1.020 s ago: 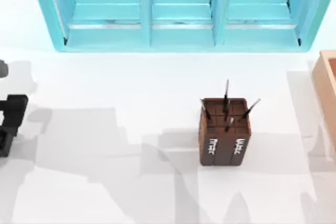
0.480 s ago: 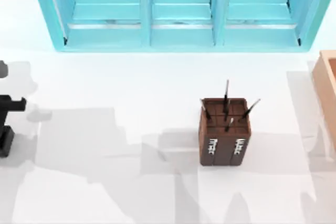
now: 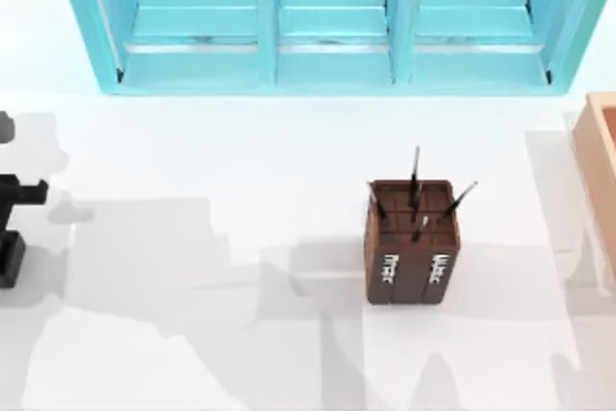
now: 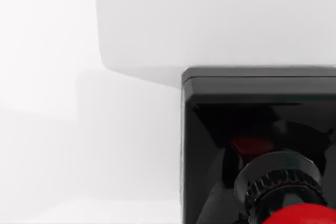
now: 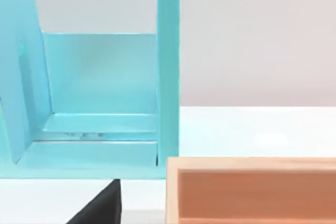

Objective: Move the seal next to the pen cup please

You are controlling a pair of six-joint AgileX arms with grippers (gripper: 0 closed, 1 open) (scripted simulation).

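Left arm [image 3: 14, 228] sat at the table's left edge, fingers' state unclear. Seal [image 4: 262, 150] lay right under its wrist camera, well left of the pen cup [image 3: 412, 243]. Likely the grasp step; next it needs lowering and closing on the knob.

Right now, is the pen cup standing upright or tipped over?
Upright. The pen cup stands on its base on the table, gridded top facing up, pens sticking out above.
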